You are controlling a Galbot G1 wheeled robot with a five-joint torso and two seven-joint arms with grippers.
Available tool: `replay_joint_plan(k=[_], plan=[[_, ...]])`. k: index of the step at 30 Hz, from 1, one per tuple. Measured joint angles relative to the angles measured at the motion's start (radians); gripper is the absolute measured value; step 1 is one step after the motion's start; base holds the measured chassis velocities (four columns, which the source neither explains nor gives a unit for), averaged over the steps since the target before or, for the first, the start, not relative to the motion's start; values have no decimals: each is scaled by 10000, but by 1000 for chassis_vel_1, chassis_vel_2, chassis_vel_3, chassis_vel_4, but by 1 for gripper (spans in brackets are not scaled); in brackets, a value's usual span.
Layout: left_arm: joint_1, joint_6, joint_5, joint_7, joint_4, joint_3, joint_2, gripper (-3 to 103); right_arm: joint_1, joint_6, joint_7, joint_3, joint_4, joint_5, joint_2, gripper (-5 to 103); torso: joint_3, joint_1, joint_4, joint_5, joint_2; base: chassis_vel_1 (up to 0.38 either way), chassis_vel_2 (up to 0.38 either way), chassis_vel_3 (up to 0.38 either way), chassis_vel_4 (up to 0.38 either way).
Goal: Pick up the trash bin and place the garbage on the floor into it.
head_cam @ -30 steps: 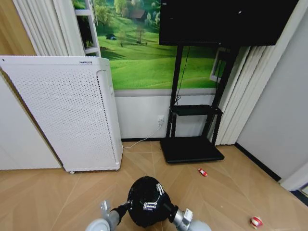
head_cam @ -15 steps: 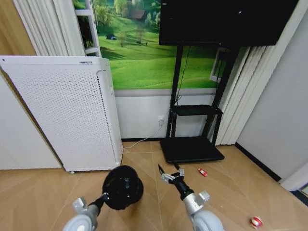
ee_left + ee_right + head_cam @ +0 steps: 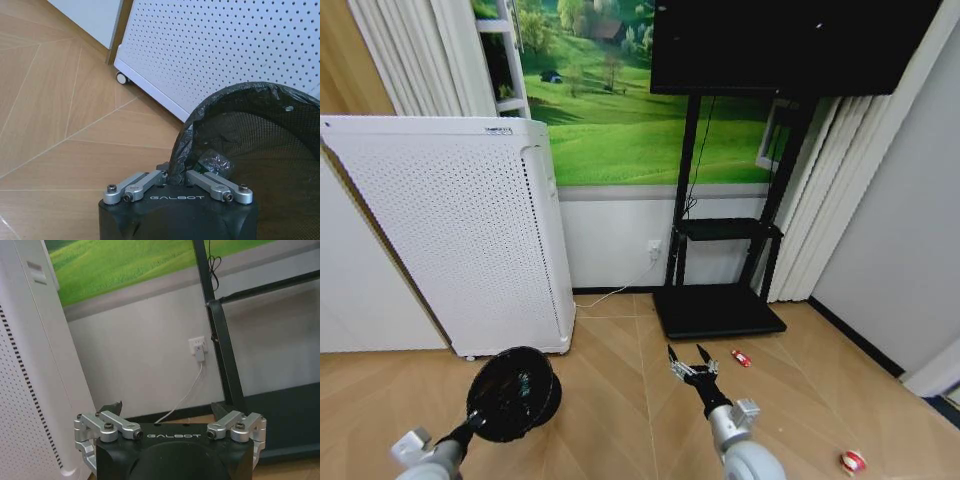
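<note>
Left gripper (image 3: 178, 176) jaws clamp the trash bin (image 3: 513, 393) rim; right gripper (image 3: 689, 360) jaws spread wide.

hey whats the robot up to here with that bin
The left claw is clamped on the rim of the trash bin, holding it up off the floor beside the white perforated appliance. The bin has a black liner and something crumpled already inside. The right claw is open and empty, stretched forward above the floor near the black TV stand base. Two red-and-white pieces of garbage lie on the floor to the right.
</note>
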Motion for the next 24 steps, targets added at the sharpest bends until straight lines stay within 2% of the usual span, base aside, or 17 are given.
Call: replay_joint_plan(k=[2, 11, 24], plan=[[100, 0, 309, 243, 64, -33, -63, 2, -62, -80, 6, 109, -6, -29, -52, 100, 0, 0, 0, 3, 0, 0, 0, 0, 0], [471, -44, 673, 608, 32, -41, -402, 2, -181, -195, -97, 167, 25, 76, -141, 100, -1, 0, -1, 3, -1, 0, 0, 0, 0], [680, -87, 851, 718, -46, 14, -626, 2, -313, 45, -326, 131, 23, -115, -194, 100, 1, 2, -1, 2, 0, -45, 9, 41, -10]])
